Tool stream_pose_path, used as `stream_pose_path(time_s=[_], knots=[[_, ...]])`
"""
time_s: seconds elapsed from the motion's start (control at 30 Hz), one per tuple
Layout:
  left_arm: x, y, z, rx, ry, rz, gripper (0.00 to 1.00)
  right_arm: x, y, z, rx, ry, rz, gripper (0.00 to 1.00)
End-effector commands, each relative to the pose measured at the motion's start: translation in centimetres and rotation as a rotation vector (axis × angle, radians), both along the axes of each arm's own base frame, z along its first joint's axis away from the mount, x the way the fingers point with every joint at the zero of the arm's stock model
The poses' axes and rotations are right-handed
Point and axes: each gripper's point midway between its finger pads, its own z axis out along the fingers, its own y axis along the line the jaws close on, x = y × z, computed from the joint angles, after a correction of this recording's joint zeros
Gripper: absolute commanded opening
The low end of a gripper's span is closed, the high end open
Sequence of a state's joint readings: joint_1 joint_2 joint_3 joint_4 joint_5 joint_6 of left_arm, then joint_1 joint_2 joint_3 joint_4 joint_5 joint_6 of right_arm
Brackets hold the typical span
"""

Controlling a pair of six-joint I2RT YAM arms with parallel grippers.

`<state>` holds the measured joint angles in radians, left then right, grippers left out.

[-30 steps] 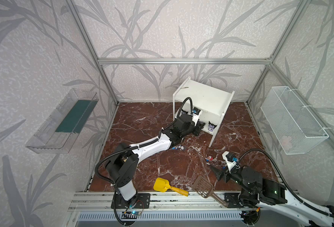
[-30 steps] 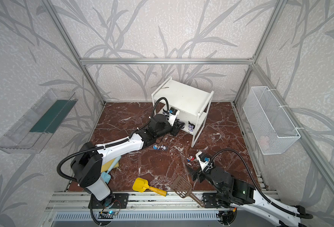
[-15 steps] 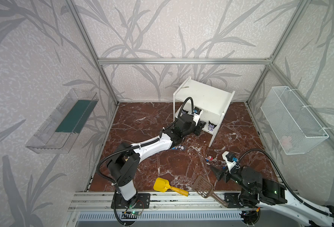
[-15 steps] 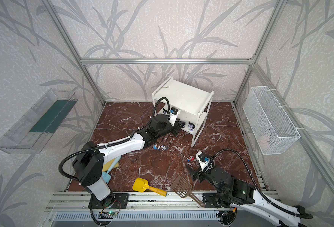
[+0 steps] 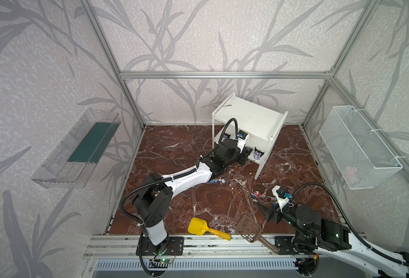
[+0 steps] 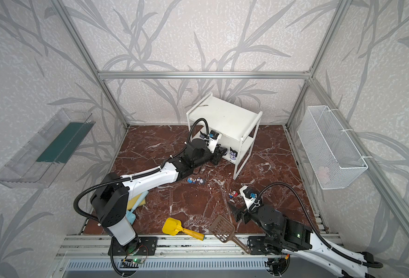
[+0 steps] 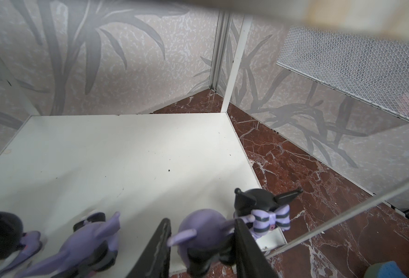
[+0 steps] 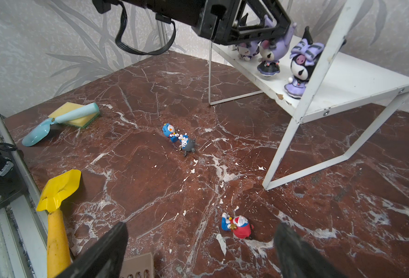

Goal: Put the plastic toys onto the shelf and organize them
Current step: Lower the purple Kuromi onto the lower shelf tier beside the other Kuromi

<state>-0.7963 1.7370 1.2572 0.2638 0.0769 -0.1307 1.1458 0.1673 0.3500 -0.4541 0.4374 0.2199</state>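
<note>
The step in hand seems to be the setting down of one toy. The left gripper (image 7: 202, 222) has its fingers (image 7: 160, 248) closed on the head of the purple-hooded figurine (image 7: 198, 234). This toy seems to rest at the front edge of the lower board of the shelf (image 5: 251, 115), in the upper middle of both top views. Just beside it on one side stands the bow figurine (image 7: 263, 213), and on the other side a purple-eared figurine (image 7: 90, 234) and a black-headed figurine (image 7: 1, 231). The next move, I think, asks the fingers to open only a little and draw straight back, because the neighbours could tip. The right gripper (image 8: 200, 228), at the lower right of the top views, hangs empty with its fingers wide apart above the table (image 5: 174, 149), near the red-headed figurine (image 8: 238, 225). The blue-headed figurine (image 8: 169, 131) and the grey-headed figurine (image 8: 188, 144) lie touching each other near the middle of the table. The toys are glossy moulded plastic with big round heads, so they may slip or roll. The shelf is white painted board, chipped at its front edge. The table has a red-brown marble pattern with white veins and small white flecks.
</note>
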Motion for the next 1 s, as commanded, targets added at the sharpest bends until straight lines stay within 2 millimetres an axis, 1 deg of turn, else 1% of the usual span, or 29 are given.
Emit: stream_pose_path(time_s=[0.0,0.27,0.97], knots=[[0.7,0.2,0.6,-0.015,-0.031,0.022,0.32,0.0,-0.1,0.1,0.011,-0.004,-0.002,0.95],[0.9,0.2,0.3,-0.011,-0.028,0.026,0.33,-0.1,0.0,0.1,0.015,-0.005,0.001,0.95],[1.1,0.3,-1.2,0.010,-0.008,0.040,0.33,-0.2,-0.1,0.2,0.023,-0.006,0.006,0.95]])
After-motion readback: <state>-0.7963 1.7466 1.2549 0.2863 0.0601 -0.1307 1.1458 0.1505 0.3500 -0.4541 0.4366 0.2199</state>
